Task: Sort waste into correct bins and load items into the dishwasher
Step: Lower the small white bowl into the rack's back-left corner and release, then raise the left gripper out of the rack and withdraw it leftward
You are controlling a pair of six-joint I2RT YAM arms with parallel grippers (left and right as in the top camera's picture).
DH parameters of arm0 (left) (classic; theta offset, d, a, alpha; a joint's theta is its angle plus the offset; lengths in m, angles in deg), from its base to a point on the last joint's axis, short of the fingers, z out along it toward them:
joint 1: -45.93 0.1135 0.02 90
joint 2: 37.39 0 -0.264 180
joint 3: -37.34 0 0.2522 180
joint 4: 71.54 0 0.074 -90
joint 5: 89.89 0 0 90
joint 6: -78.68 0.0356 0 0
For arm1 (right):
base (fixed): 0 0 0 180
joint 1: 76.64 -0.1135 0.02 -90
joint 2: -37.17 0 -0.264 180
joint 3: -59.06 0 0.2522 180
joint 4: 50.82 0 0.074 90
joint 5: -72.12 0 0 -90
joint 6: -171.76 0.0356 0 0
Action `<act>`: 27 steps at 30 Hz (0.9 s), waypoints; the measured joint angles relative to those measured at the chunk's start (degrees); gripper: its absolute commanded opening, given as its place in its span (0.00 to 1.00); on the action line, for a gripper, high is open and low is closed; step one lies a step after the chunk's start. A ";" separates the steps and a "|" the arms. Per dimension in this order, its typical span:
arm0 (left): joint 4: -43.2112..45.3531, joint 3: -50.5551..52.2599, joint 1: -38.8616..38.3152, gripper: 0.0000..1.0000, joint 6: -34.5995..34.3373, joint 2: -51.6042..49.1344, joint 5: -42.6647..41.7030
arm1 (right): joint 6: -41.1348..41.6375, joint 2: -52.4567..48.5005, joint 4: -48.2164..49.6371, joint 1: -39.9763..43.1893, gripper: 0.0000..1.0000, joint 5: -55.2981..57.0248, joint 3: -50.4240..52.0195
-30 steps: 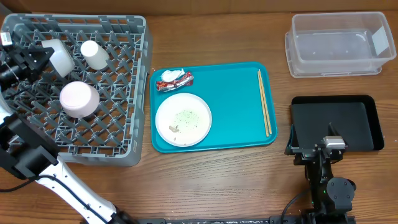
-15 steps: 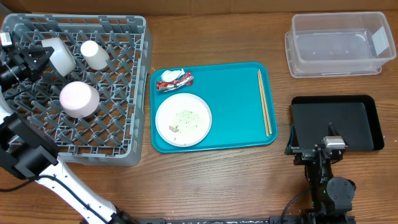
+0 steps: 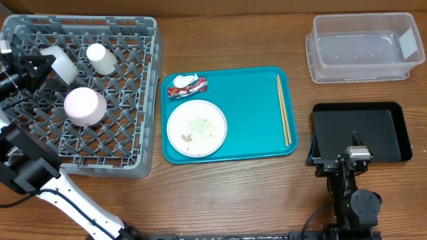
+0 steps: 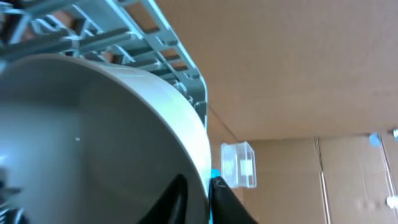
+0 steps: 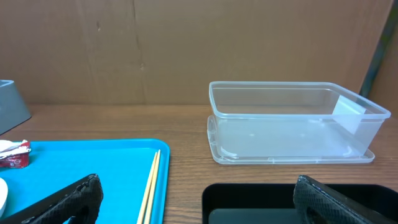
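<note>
Wooden table [image 3: 233, 193]: grey rack [image 3: 152, 100], teal tray [image 3: 253, 113], clear tub [image 3: 360, 75], black tray [image 3: 373, 127].

overhead straight down; low wrist views, both toward the clear tub [image 5: 292, 124]

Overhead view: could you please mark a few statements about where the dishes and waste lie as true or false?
1. The chopsticks lie on the teal tray. True.
2. The cup is in the rack. True.
3. The plate sits in the rack. False: it is on the teal tray.
4. The wrapper is in the tub. False: it lies on the teal tray, and the tub looks empty.
5. The right gripper is open. True.
</note>
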 measured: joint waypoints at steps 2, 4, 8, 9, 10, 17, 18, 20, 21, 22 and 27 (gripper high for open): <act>0.04 0.00 0.66 0.19 -1.22 0.00 0.85 | 0.00 0.00 0.02 0.00 1.00 0.02 0.00; 0.02 -0.07 1.44 0.20 -2.45 0.00 1.53 | -0.02 0.00 0.00 0.00 1.00 0.02 0.00; -0.74 -1.55 3.63 0.29 -5.09 0.00 3.13 | -0.02 0.00 0.00 -0.02 1.00 0.00 0.00; -1.14 -2.21 4.07 0.32 -5.35 0.00 3.32 | -0.02 0.00 -0.02 -0.02 1.00 0.02 0.00; -1.77 -3.41 4.72 0.35 -5.79 0.00 3.48 | 0.00 0.00 0.00 0.00 1.00 0.00 0.00; -10.34 -14.78 8.33 0.36 -6.84 0.00 6.78 | 0.00 0.00 0.02 -0.02 1.00 0.00 0.00; -11.76 -16.59 8.59 0.34 -6.86 0.00 7.74 | -0.02 0.00 0.00 0.00 0.99 0.02 0.00; -14.25 -19.69 8.76 0.31 -6.64 0.00 9.90 | 0.00 0.00 0.00 0.00 1.00 0.00 0.00; -15.43 -21.03 8.66 0.31 -6.10 0.00 10.93 | 0.00 0.00 0.02 0.00 1.00 0.02 0.00; -16.65 -22.16 8.31 0.31 -5.38 0.00 12.17 | 0.00 0.00 0.00 0.00 1.00 0.02 0.00; -21.86 -24.41 4.20 0.18 -1.49 0.00 20.92 | 0.00 0.00 0.00 -0.02 1.00 0.02 0.00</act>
